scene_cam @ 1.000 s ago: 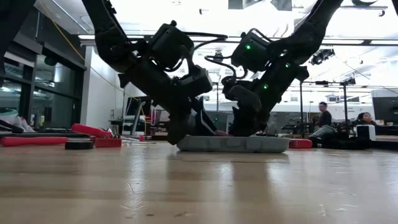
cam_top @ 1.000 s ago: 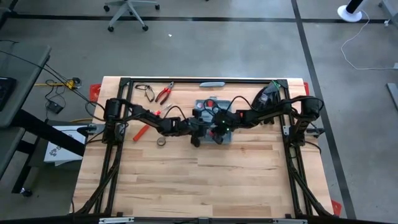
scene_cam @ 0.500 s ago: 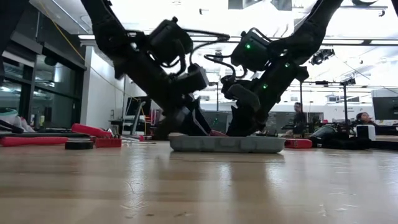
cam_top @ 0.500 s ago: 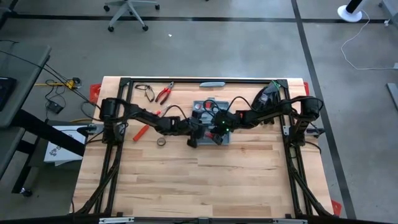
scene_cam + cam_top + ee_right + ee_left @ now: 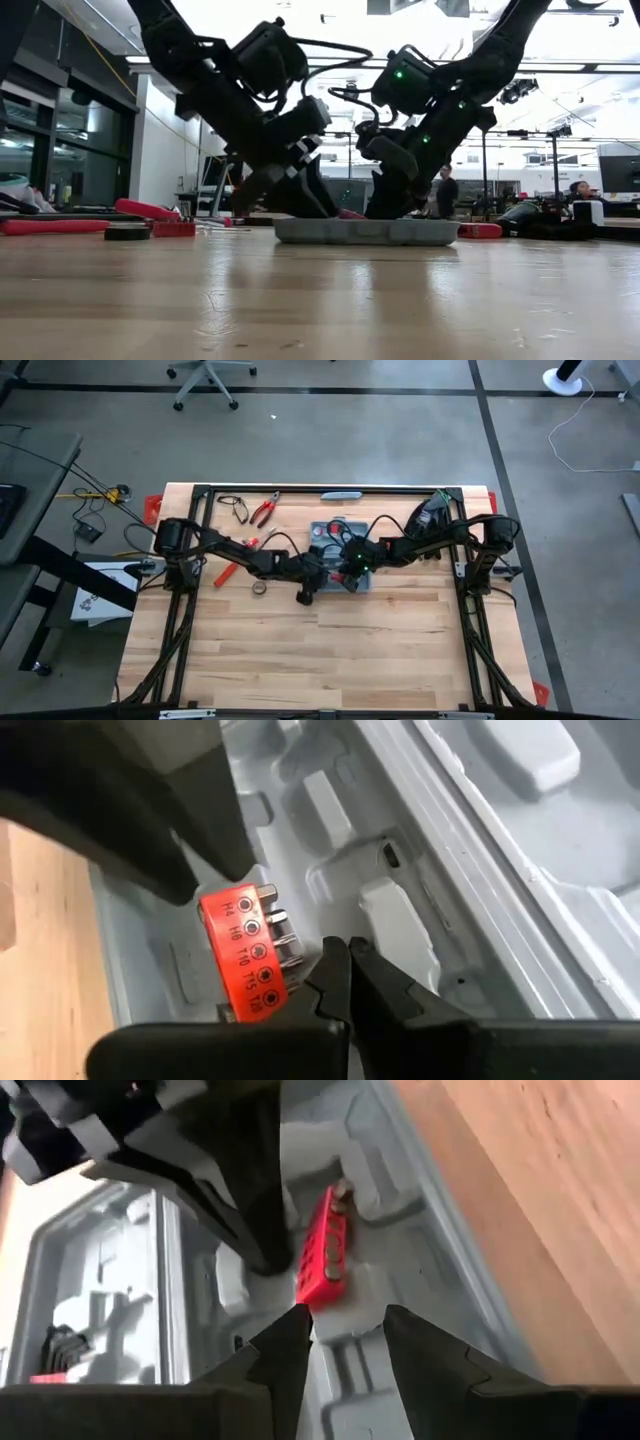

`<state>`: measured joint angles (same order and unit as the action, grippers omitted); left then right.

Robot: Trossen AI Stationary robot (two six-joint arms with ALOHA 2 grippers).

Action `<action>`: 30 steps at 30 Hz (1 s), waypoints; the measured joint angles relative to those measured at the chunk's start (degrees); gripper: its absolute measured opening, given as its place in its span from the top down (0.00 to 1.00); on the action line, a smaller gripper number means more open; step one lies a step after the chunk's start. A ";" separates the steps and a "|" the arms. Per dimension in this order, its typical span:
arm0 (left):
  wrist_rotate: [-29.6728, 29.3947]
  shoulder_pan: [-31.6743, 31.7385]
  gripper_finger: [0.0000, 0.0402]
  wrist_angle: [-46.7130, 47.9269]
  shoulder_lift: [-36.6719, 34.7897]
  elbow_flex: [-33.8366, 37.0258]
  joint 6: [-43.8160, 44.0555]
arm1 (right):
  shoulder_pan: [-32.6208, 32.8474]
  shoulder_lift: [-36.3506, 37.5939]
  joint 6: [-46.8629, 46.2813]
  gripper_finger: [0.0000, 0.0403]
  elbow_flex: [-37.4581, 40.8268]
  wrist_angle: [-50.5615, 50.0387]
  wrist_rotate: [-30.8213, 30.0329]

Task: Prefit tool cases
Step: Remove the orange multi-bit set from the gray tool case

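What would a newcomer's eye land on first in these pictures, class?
Probably the two dark arms meeting over the open grey-blue plastic tool case near the table's far middle. Inside its moulded tray lies a bright red bit holder, with the shut right tool just beside it and the open left tool just short of it. Loose red-handled pliers lie toward the far left.

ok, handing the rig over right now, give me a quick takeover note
Left hand: open, empty, just off the red bit holder in the tool case.
Right hand: shut, holds nothing, tips down inside the case beside the holder.
Case lies open at the table's back centre. Red pliers, a red tool and a tape roll remain loose on the table to its left.
Done: bit holder is in the case, though I cannot tell if it is fully seated.
Left: check seating, fit the loose tools.
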<state>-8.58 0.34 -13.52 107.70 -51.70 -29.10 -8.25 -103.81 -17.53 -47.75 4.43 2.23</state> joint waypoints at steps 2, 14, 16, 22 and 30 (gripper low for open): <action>-0.11 -0.04 0.67 -0.80 0.42 -0.02 -0.02 | 0.00 0.02 0.04 1.00 0.00 0.00 -0.10; -8.53 0.02 0.67 -7.44 1.18 0.00 -0.33 | 0.00 0.04 0.06 1.00 0.00 0.21 0.05; -6.18 0.09 0.67 -7.59 1.18 0.00 -0.75 | 0.00 0.04 0.06 1.00 0.00 0.22 0.22; -0.41 0.12 0.67 -5.68 2.14 -0.02 -1.26 | 0.00 0.04 0.06 1.00 0.00 0.47 0.19; -3.94 0.06 0.67 -8.10 3.26 -0.09 -2.31 | -0.08 0.04 0.06 1.00 0.00 0.59 -0.34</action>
<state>-12.52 0.40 -21.62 110.96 -51.79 -31.41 -8.33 -103.77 -17.47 -47.75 5.02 1.89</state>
